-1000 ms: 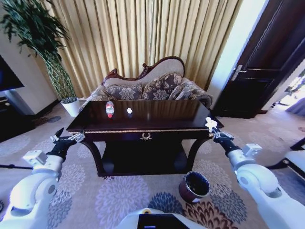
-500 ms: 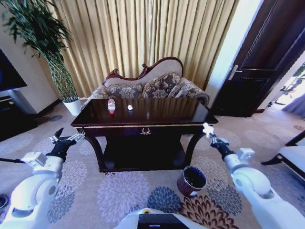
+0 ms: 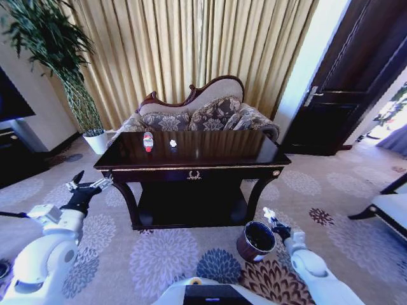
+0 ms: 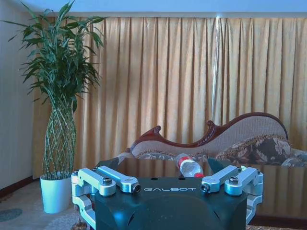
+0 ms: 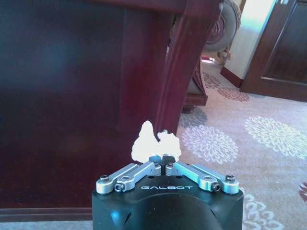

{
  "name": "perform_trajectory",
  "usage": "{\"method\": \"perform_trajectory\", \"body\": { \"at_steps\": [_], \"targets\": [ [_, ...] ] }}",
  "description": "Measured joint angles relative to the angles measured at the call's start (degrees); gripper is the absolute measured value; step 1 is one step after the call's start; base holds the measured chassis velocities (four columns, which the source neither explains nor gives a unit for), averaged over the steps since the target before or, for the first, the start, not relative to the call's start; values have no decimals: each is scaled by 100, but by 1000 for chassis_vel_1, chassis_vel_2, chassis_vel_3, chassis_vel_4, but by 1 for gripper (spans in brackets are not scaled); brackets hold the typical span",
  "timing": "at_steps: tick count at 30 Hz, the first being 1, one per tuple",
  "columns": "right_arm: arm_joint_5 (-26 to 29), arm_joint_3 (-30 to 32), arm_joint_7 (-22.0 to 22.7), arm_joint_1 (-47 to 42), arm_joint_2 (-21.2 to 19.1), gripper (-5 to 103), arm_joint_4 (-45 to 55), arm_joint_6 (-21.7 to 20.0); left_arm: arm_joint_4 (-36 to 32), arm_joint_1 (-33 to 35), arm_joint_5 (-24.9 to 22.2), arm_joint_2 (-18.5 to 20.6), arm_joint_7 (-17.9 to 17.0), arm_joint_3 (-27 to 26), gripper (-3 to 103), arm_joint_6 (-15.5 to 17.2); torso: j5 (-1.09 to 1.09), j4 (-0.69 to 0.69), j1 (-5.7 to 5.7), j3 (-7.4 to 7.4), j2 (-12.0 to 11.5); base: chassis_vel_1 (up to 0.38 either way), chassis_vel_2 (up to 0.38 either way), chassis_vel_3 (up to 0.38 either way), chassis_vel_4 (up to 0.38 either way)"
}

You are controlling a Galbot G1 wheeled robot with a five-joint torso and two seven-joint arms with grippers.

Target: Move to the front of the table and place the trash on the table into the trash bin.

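On the tabletop [image 3: 210, 147] lie two pieces of trash: one clear plastic bottle [image 3: 148, 141] with a red label, on its side toward the left end, and one small white paper wad [image 3: 173, 143] just beside it, the two apart from each other. From the left wrist view the bottle [image 4: 189, 167] shows lying on the glossy dark surface in front of the sofa [image 4: 230, 143].

A third piece, another paper wad [image 5: 156, 142], is pinched between the tips of the right gripper [image 5: 163, 160], whose fingers are closed together on it. From the head view this right gripper [image 3: 272, 220] hangs low beside the table's right front leg, with its white wad [image 3: 268, 213] just above the rim of the trash bin [image 3: 256, 241]. One bin stands on the patterned carpet [image 3: 152, 254], in front of the table's right end, upright with its dark inside open to view.

At the left, the left gripper [image 3: 89, 187] is held out level near the table's left front corner, well apart from the bottle; its fingers [image 4: 115, 180] are spread wide and hold nothing.
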Motion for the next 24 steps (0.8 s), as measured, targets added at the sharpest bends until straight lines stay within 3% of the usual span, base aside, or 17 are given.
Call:
{"method": "perform_trajectory", "body": {
  "at_steps": [4,13,18,21,24],
  "targets": [
    [-136,-319,6,577,22,0,-1050,143,-72,44,-6,-44,-4,-9,100,-17,-2,-2,-1,0,0,0,0,0,0],
    [-197,-431,19,737,-55,-2,-1662,379,-80,91,7,-112,-7,-5,100,-62,-1,-2,0,0,0,0,0,0,0],
    [-228,-423,25,719,-85,14,-1701,447,-79,91,9,-104,-6,-7,100,-80,-2,-2,-1,0,0,0,0,0,0],
    [-234,-374,27,675,-98,30,-1661,507,-79,93,10,-94,-5,-35,100,-112,-1,-2,0,0,0,0,0,0,0],
    [-234,-349,29,660,-100,36,-1637,514,-80,103,10,-101,-3,-42,100,-121,-1,-2,0,0,0,0,0,0,0]
  ]
}}
